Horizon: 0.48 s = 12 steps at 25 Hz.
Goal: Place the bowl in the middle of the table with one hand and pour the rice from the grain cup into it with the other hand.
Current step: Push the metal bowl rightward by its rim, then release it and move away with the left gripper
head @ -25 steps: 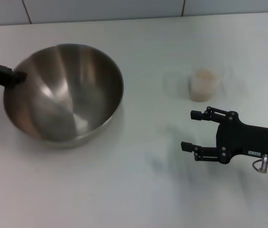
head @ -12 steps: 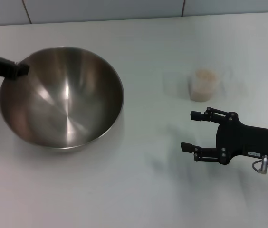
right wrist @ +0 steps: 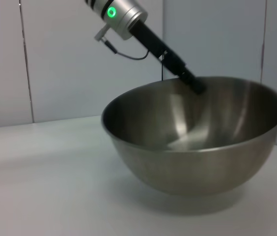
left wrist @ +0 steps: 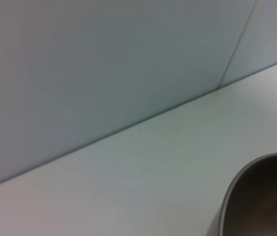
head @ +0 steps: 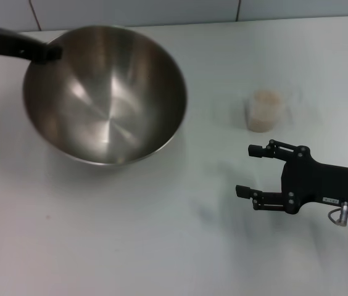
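Steel bowl (head: 105,95) is held by its far-left rim in left gripper (head: 41,52), jaws clamped, tilted above table (head: 131,246). Right gripper (head: 252,169) hovers, jaws apart, near rice-filled grain cup (head: 265,110).

We note a silver-grey, mirror-sheened bowl (head: 106,98), off-white rice (head: 266,98) in a clear frosted grain cup (head: 265,112), a plain white table (head: 131,246), and black left gripper (head: 44,52) and right gripper (head: 248,170).
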{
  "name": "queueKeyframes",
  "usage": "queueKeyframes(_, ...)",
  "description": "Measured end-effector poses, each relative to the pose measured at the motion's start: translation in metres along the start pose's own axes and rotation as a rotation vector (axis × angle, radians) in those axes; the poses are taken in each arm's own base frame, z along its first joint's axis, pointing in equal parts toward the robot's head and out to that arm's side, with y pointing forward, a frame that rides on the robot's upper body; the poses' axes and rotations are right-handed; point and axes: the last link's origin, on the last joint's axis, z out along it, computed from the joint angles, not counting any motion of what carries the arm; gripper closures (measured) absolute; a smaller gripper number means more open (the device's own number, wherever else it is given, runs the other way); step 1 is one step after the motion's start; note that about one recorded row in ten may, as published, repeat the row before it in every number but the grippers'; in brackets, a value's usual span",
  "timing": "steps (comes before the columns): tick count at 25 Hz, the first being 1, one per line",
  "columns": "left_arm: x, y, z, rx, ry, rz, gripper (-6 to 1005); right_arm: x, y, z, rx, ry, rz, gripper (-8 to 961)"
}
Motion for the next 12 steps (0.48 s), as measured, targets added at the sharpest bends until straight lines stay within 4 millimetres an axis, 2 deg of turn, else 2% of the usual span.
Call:
queueKeyframes(5, 0.016, 0.012, 0.007, -0.033, 0.011, 0.025, 959, 0.001, 0.001, -0.001, 0.001, 0.0, 0.002, 122)
queueKeyframes(8, 0.028, 0.023, 0.014, -0.059, 0.016, 0.047, 958, 0.001, 0.001, -0.001, 0.001, -0.001, 0.004, 122)
queueKeyframes(9, 0.035, 0.034, 0.02, -0.094, 0.018, 0.072, 958, 0.001, 0.001, -0.002, 0.001, -0.001, 0.005, 122)
queueKeyframes(12, 0.042, 0.043, 0.024, -0.113, 0.015, 0.105, 957, 0.001, 0.0, -0.003, 0.002, 0.0, 0.007, 122)
